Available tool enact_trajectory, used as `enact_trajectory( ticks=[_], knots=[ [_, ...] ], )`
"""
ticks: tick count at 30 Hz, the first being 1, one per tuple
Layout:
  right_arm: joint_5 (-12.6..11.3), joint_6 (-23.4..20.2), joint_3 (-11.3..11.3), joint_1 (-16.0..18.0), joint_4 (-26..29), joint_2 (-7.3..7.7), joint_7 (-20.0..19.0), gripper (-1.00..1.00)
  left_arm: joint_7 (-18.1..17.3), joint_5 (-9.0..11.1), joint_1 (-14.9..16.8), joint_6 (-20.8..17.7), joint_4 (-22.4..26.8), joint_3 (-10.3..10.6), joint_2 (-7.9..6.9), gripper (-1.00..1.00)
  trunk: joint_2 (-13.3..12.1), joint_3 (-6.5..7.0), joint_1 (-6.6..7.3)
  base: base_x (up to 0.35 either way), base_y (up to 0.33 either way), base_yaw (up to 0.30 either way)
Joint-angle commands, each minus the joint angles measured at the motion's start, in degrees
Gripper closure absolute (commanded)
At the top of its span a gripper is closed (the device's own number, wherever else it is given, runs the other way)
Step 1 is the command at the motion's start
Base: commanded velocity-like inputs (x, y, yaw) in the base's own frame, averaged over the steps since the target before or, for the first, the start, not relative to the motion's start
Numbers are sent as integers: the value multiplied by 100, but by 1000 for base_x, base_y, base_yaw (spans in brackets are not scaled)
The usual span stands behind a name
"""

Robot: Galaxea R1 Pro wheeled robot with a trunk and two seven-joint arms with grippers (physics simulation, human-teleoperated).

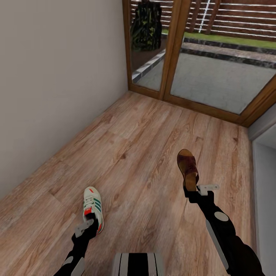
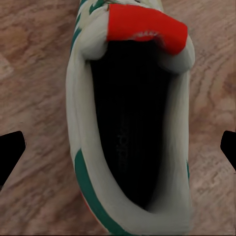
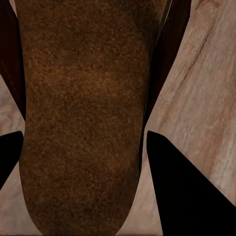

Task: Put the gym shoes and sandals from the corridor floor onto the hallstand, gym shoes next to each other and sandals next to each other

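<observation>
Ahead, a sneaker (image 1: 93, 208) is on the floor between the left gripper's open fingers, and a sandal (image 1: 187, 168) is gripped by the right gripper (image 1: 202, 189), above the floor (image 1: 145, 153). Glass doors (image 1: 199, 57) and a wall (image 1: 50, 76) are seen beyond.

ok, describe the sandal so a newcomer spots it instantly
Start at the glass door and come down the wood floor toward the robot. The sandal is at the right gripper: dark brown, open-backed, unlike the white, green-striped sneaker at the left gripper.
</observation>
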State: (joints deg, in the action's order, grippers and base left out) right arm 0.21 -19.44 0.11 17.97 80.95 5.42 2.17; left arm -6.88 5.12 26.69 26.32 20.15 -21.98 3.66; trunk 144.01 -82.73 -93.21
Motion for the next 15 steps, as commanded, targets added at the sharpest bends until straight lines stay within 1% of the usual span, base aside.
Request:
enact_trajectory(
  ticks=[1, 12, 15],
  knots=[
    [-14, -34, 7, 3, 9, 3, 30, 100, -59, 55, 3, 4, -2, -26, 3, -100, 3, -35, -1, 0, 0, 0],
    [-18, -32, 7, 5, 9, 3, 30, 100, -59, 51, 7, 4, -5, -10, 22, -100, 3, -66, -1, 0, 0, -1],
    [-20, -31, 7, 5, 9, 3, 30, 100, -59, 51, 7, 4, -3, -9, 22, -100, 3, -82, -1, 0, 0, -61]
  ],
)
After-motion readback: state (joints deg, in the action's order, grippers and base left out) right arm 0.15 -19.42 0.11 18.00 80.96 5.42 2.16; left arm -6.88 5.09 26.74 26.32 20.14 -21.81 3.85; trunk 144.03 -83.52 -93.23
